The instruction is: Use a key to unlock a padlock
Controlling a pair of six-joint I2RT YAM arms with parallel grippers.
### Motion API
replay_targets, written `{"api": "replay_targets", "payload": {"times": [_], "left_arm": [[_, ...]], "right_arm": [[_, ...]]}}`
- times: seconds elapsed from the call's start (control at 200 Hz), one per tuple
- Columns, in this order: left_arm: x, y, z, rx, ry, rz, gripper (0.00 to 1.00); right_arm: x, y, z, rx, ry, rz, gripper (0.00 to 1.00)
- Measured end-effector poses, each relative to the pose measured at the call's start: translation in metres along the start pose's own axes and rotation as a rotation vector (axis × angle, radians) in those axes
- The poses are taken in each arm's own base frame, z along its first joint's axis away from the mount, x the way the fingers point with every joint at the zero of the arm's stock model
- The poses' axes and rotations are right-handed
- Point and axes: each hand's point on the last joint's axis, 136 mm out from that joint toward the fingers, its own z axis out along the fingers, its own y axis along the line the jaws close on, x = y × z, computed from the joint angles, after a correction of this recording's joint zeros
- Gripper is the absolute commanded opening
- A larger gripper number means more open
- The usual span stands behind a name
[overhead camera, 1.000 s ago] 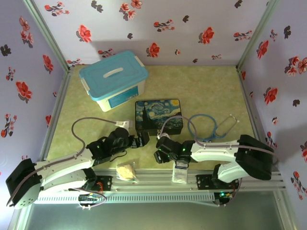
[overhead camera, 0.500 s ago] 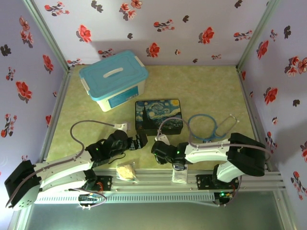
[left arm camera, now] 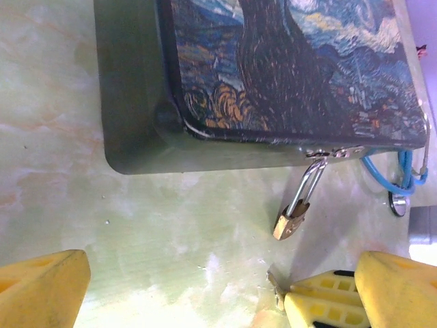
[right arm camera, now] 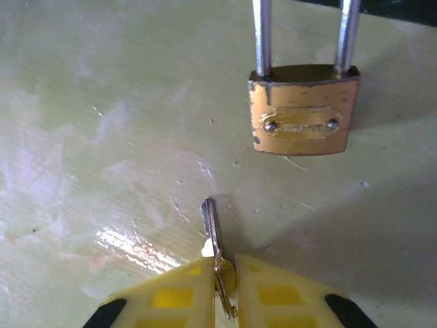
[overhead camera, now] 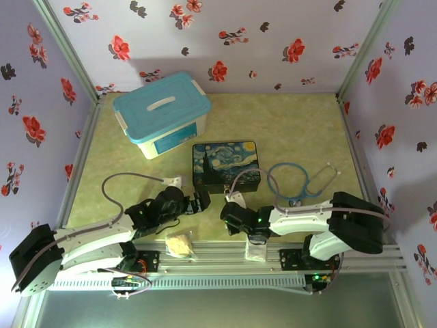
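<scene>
We see the right claw (right arm camera: 224,275) closed on the key (right arm camera: 212,231), pinching its head between the two yellow fingertips (right arm camera: 167,294). The thin blade sticks out in front, low over the pale green table (right arm camera: 95,102). The padlock (right arm camera: 304,109) hangs at a slant just ahead of the key, clearly apart from it. Its brass body is turned towards the claw, and both legs of its silver shackle run into the body. In the right wrist view the key tip points past the left side of the lock rather than at its middle.

From the left wrist we see that the shackle hangs through the hasp on the near edge of the painted tin box (left arm camera: 287,61), with the lock body slanted just in front of it. The left claw (left arm camera: 218,281) is spread wide with nothing between its fingers, and it hovers close in front of the box, facing the lock.

From above, both claws sit near each other just in front of the box. A blue stethoscope (overhead camera: 300,183) lies to its right and a lidded plastic tub (overhead camera: 160,113) stands further back on the left
</scene>
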Motion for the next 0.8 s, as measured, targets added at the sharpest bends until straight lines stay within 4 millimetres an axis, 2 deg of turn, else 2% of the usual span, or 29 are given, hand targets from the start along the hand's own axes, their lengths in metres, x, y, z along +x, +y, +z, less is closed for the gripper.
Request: {"api": "replay_targets", "payload": {"times": [0.18, 0.31, 0.455, 0.61, 0.8], "left_arm": [[0.01, -0.008, 0.008, 0.022, 0.019, 0.008, 1.0], [0.014, -0.012, 0.014, 0.035, 0.026, 0.006, 0.95], [0.022, -0.014, 0.018, 0.036, 0.042, 0.018, 0.94], [0.016, -0.025, 0.018, 0.084, 0.017, -0.017, 0.9], [0.014, -0.033, 0.014, 0.136, -0.027, -0.112, 0.9]], "right_arm": [[-0.002, -0.002, -0.001, -0.075, -0.006, 0.039, 0.08], [-0.002, -0.006, -0.005, -0.115, -0.014, 0.057, 0.06], [-0.004, -0.01, -0.012, -0.163, -0.035, 0.074, 0.04], [-0.012, -0.011, -0.016, -0.206, -0.068, 0.107, 0.03], [-0.017, -0.01, -0.018, -0.214, -0.086, 0.14, 0.01]]}}
